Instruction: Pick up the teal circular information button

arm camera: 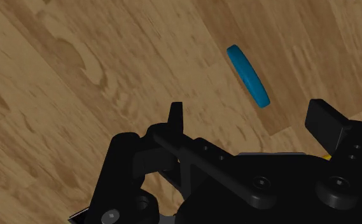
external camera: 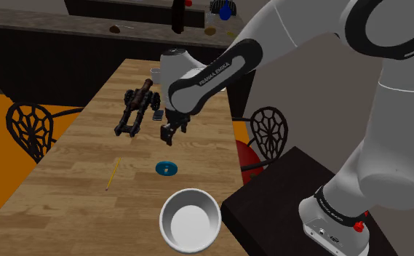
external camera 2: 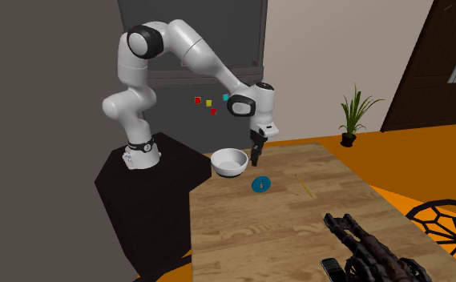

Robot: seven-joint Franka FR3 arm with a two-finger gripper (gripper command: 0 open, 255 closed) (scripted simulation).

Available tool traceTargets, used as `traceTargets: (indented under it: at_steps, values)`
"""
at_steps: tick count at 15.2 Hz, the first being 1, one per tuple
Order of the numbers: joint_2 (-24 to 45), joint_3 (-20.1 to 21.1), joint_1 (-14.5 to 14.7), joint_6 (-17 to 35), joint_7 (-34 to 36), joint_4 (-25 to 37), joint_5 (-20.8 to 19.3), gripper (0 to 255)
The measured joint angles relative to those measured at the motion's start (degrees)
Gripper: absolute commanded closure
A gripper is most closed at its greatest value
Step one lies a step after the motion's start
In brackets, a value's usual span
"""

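The teal round button [external camera: 166, 169] stands on its edge on the wooden table [external camera: 89, 156], between the white bowl and the dark weapon model. My black gripper [external camera: 170, 133] hangs above the table, a little further from the stand than the button, pointing down. In the second exterior view the gripper [external camera 2: 256, 152] is above and just behind the button [external camera 2: 260, 185]. In the wrist view the button [arm camera: 248, 75] lies ahead of the gripper [arm camera: 249, 121], untouched. Its fingers [arm camera: 175, 118] stand apart, open, with nothing between them.
A white bowl [external camera: 190, 220] stands near the table's front edge, close to the stand. A yellow pencil [external camera: 112, 174] lies to the shoulder view's left of the button. A dark weapon model [external camera: 136, 109] and a small dark object [external camera: 157, 115] lie further back. Chairs [external camera: 30, 127] flank the table.
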Motion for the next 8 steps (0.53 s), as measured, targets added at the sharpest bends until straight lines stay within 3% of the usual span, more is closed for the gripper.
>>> traceTargets:
  at_steps: [8]
  values:
    - [17.01, -0.84, 5.41, 0.36, 2.26, 15.17, -3.75, 0]
